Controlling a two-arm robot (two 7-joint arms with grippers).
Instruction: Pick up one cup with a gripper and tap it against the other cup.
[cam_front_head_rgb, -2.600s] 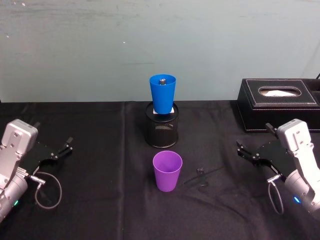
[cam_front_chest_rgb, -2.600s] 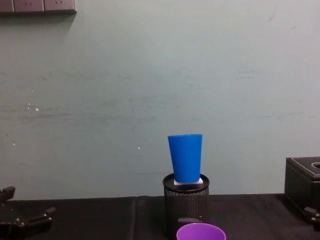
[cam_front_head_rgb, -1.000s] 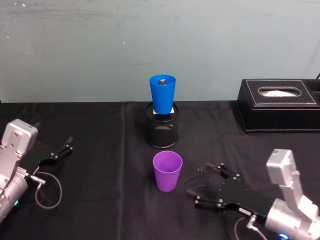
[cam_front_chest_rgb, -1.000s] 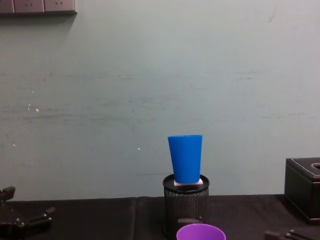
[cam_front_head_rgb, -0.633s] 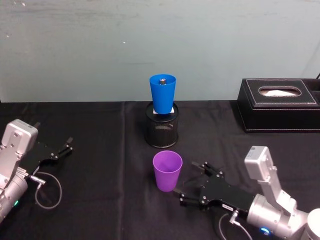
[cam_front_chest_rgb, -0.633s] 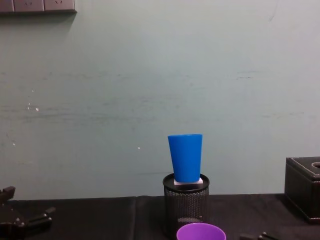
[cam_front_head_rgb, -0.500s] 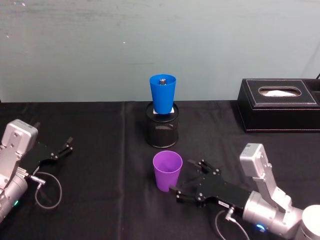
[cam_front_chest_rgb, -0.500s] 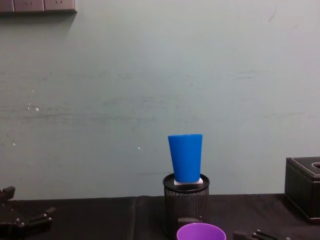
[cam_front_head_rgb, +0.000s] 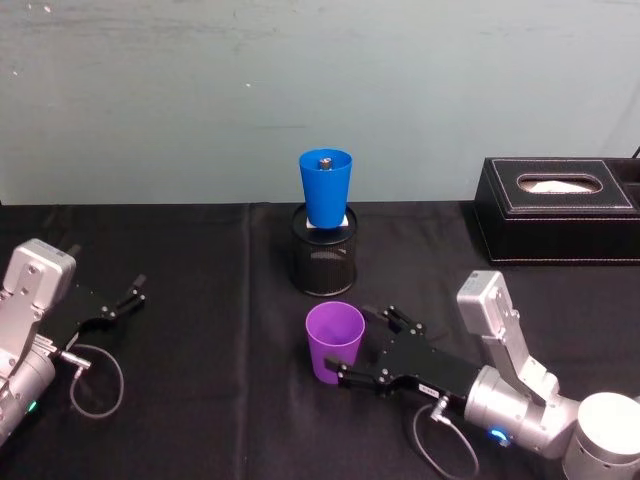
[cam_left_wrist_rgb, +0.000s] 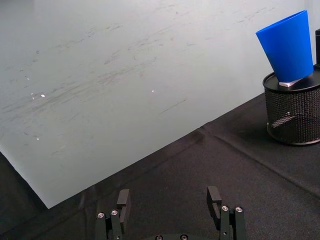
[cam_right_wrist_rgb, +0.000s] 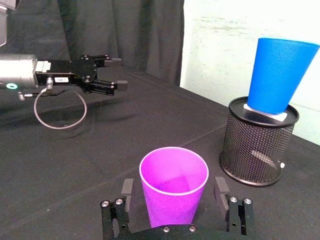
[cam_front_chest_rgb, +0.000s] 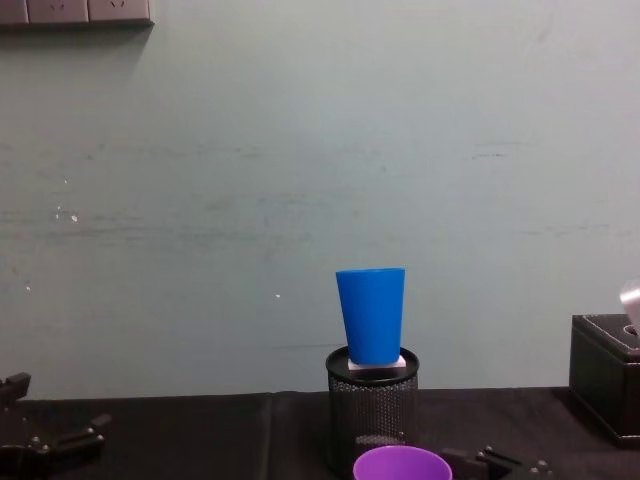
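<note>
Purple cup (cam_front_head_rgb: 335, 340) stands upright on the black tablecloth (cam_front_head_rgb: 200, 400), a little toward 6 o'clock of the head view's centre. At its 12 o'clock, well apart from it, the blue cup (cam_front_head_rgb: 325, 187) sits upright on top of a black mesh pen holder (cam_front_head_rgb: 323, 262). The right gripper (cam_front_head_rgb: 362, 345) reaches in from 4 o'clock with its jaws spread, one finger on each side of the purple cup. The left gripper (cam_front_head_rgb: 137, 288) lies idle at 9 o'clock, and a black tissue box (cam_front_head_rgb: 555, 215) sits at 2 o'clock. In the left wrist view, that gripper's fingers stand wide apart above the cloth. In the right wrist view, the purple cup stands between the two fingers with a thin gap on either side — the jaws are not closed on it. In the chest view, the purple rim shows at 6 o'clock, just below the holder that carries the blue cup.
</note>
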